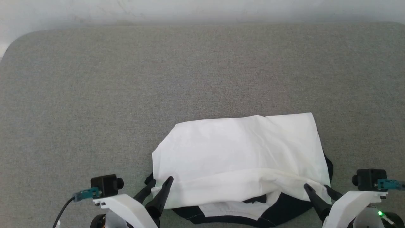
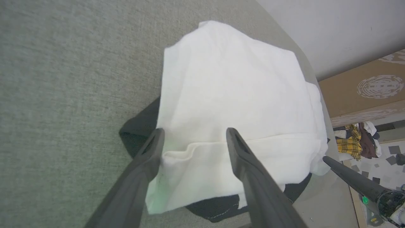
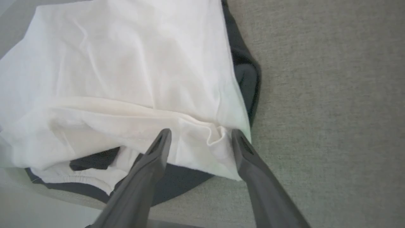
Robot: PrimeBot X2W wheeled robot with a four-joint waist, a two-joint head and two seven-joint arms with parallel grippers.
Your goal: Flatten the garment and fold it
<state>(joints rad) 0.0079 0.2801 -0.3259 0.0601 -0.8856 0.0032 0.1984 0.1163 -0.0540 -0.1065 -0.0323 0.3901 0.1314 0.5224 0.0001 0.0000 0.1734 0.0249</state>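
The garment [image 1: 240, 152], a soft cloth shirt with a white body and black sleeves and hem trim, lies at the near edge of the grey fabric-covered surface [image 1: 190, 79], right in front of the robot. It is doubled into a rough rectangle. A broad white panel sits on top, a second white layer is folded across the near side, and black trim [image 1: 284, 212] bulges out underneath along the near and right-hand edges. The top is fairly smooth, with shallow creases, and the near fold puckers at both corners.

From where I stand it looks light and limp, with no stiffness to hold a shape. I'd expect the layers to slide over one another, and the black parts to drop out if only the top sheet is lifted. The best hold, I'd judge, is at the two near corners, pinching through every layer.

That is just where the arms are. The left gripper [image 1: 161, 180] has its two long dark fingers spread, straddling the near left corner; the cloth lies between them unpinched. The right gripper [image 1: 316, 187] stands likewise parted over the near right corner, beside a small curl of white cloth. Off to one side are a brown cardboard box [image 2: 364, 91] and a heap of mixed clothes [image 2: 357, 142].
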